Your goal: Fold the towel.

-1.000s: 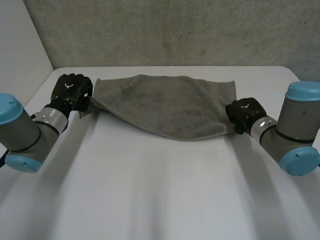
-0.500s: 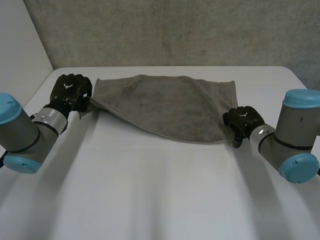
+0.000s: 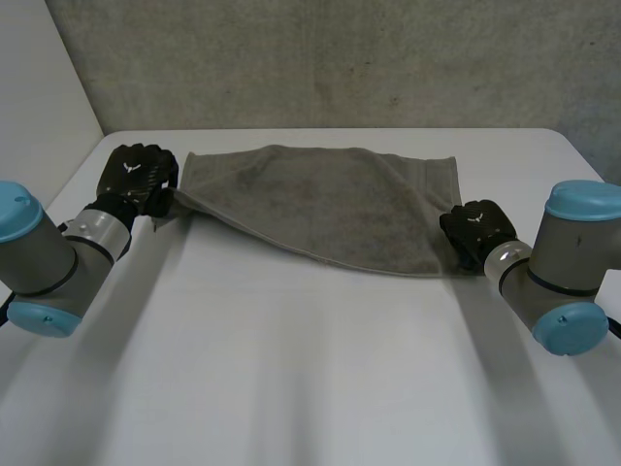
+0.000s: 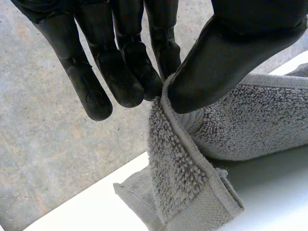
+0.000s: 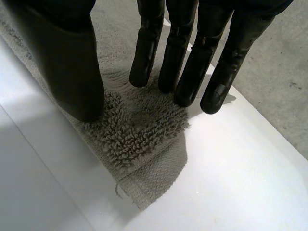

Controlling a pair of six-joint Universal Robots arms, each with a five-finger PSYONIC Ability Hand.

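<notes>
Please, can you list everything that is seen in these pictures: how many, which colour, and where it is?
towel: one, grey, across the far part of the table, between the two hands
table: one, white, under the towel
wall: one, grey and rough, behind the table
left arm: one, grey with light-blue caps, at the table's left side
right arm: one, same colours, at the table's right side
left hand: one, black, pinching the towel's left corner between thumb and fingers
right hand: one, black, fingers straight, thumb and fingertips resting on the towel near its right corner
</notes>
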